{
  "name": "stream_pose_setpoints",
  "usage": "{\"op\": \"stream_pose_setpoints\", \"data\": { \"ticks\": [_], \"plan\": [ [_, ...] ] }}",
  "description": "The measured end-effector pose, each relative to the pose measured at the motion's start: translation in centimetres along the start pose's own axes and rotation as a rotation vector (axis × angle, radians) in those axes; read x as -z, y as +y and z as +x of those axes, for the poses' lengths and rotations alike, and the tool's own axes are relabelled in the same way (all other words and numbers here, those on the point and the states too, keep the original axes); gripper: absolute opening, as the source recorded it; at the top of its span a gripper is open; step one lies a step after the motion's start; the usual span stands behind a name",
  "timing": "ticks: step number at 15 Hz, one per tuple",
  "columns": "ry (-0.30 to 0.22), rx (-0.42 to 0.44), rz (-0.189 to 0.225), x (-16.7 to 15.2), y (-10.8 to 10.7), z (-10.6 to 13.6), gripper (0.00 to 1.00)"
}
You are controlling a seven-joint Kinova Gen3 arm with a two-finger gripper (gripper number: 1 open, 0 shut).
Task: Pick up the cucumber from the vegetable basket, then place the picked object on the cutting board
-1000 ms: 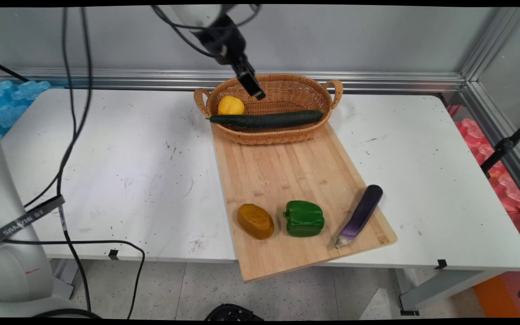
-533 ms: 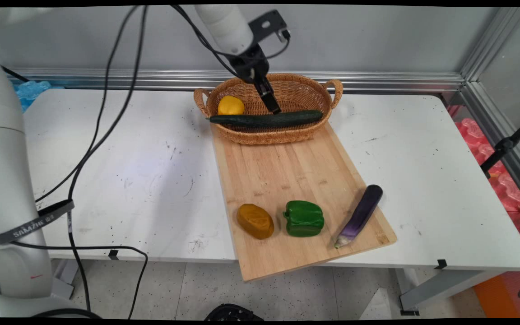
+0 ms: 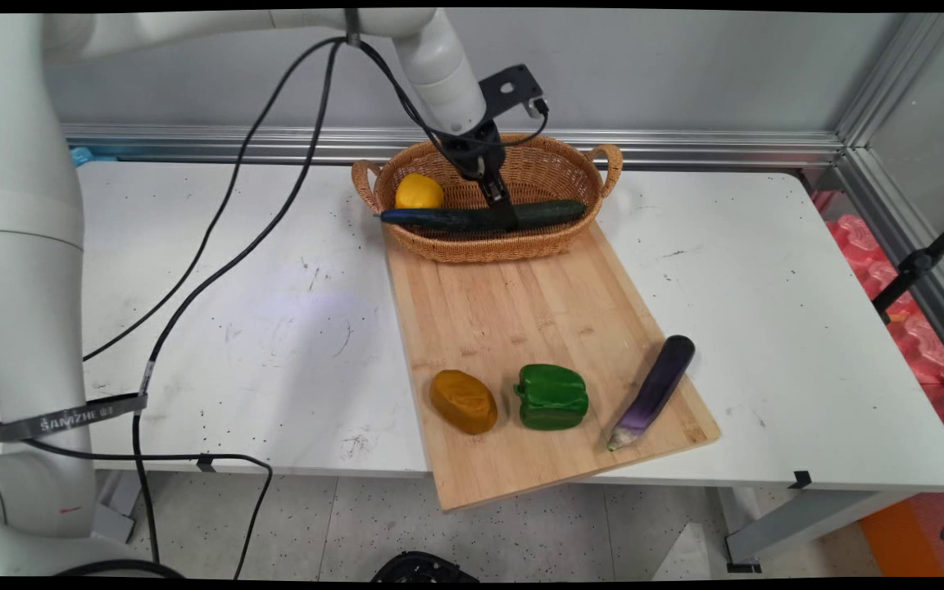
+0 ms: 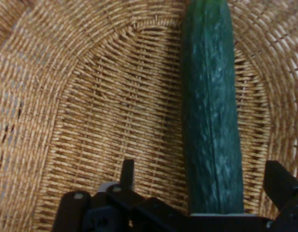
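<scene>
Main view, upper centre: black two-finger gripper point(image 3: 506, 215) low inside oval woven wicker basket point(image 3: 572, 161), at long dark green cucumber point(image 3: 555, 212) lying across it.

Hand view: gripper point(image 4: 203, 175) spread open, straddles cucumber point(image 4: 209, 96) right of centre over basket point(image 4: 91, 96) floor; contact unclear.

A dark green cucumber point(image 4: 210, 111) lies lengthwise on the woven basket point(image 4: 91, 106) floor; the gripper point(image 4: 202, 186) stands spread either side of it.

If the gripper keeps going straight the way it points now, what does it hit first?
Most likely the cucumber: it lies between the open fingers of the gripper, right ahead. Under it is the woven floor of the basket. Whether they already touch is unclear.
</scene>
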Motion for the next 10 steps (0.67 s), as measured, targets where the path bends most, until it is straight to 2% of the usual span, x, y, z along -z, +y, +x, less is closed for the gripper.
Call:
{"op": "stream_pose_setpoints", "data": {
  "ticks": [3,4,7,10],
  "plan": [
    [-0.014,0.0,-0.001,-0.9,-0.1,0.0,1.0],
    [-0.017,-0.002,-0.002,-1.1,-0.1,0.0,0.0],
    [-0.019,-0.01,-0.003,-0.8,-0.1,-0.2,0.0],
    [-0.008,-0.014,-0.001,0.8,0.0,-0.5,0.0]
  ]
}}
